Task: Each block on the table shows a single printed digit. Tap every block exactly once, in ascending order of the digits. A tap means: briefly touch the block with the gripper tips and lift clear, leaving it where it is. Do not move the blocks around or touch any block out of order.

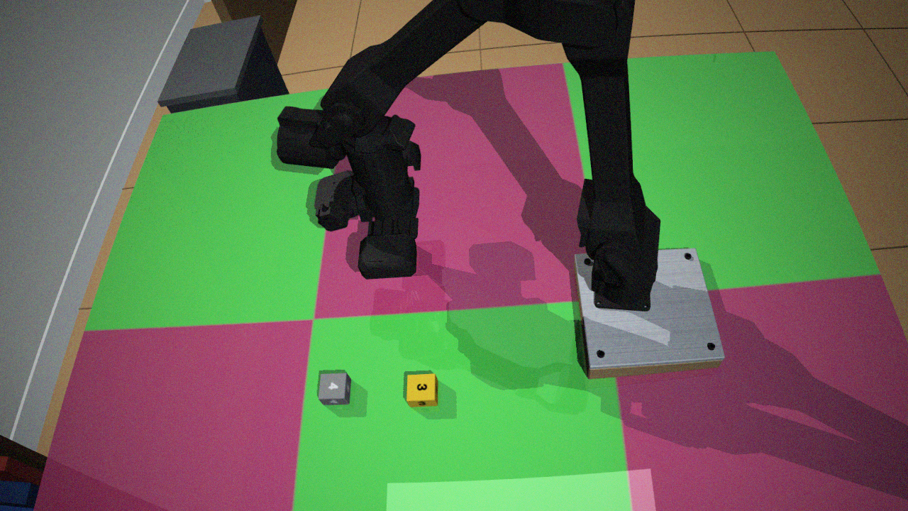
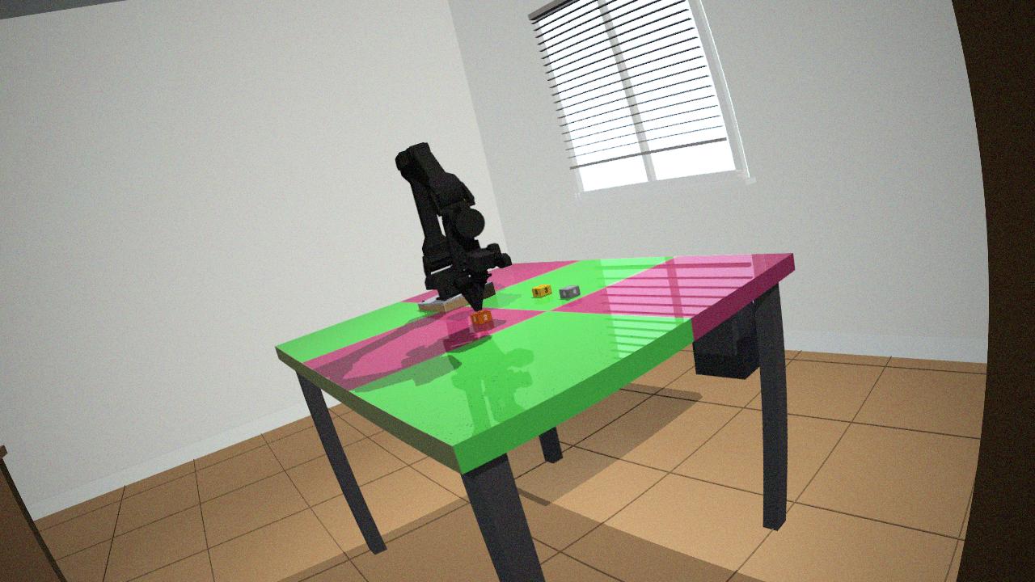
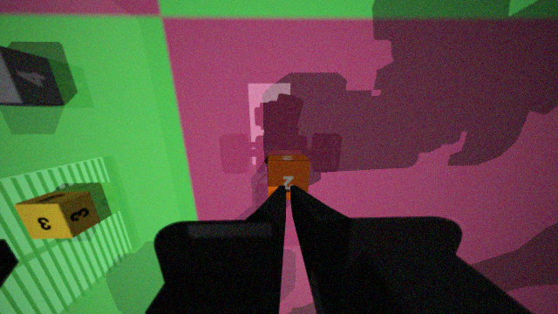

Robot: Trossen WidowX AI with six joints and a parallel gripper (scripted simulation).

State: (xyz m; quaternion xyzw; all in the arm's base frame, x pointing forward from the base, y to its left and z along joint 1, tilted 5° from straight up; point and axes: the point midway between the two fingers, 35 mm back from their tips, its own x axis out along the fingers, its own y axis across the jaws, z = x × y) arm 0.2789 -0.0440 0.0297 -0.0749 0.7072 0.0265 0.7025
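The orange block (image 2: pixel 482 318) (image 3: pixel 298 170) shows a 2 and stands on a pink square. The arm hides it in the top view. My gripper (image 2: pixel 478 307) (image 3: pixel 287 191) points down with its tips together at the top of the orange block, with nothing between them. Whether the tips touch the block is hard to tell. The yellow block (image 1: pixel 421 387) (image 2: pixel 541 291) (image 3: pixel 54 218) shows a 3 and stands on a green square. The grey block (image 1: pixel 333 386) (image 2: pixel 569 292) (image 3: pixel 32 83) shows a 4 and stands beside the yellow one, a gap apart.
The arm's base stands on a metal-topped plate (image 1: pixel 689 311) (image 2: pixel 442 307), to the right of the blocks in the top view. A dark grey box (image 1: pixel 216 57) is beyond the table's far left corner in that view. The checkered table (image 1: pixel 190 394) (image 2: pixel 579 361) bears the arm's shadows.
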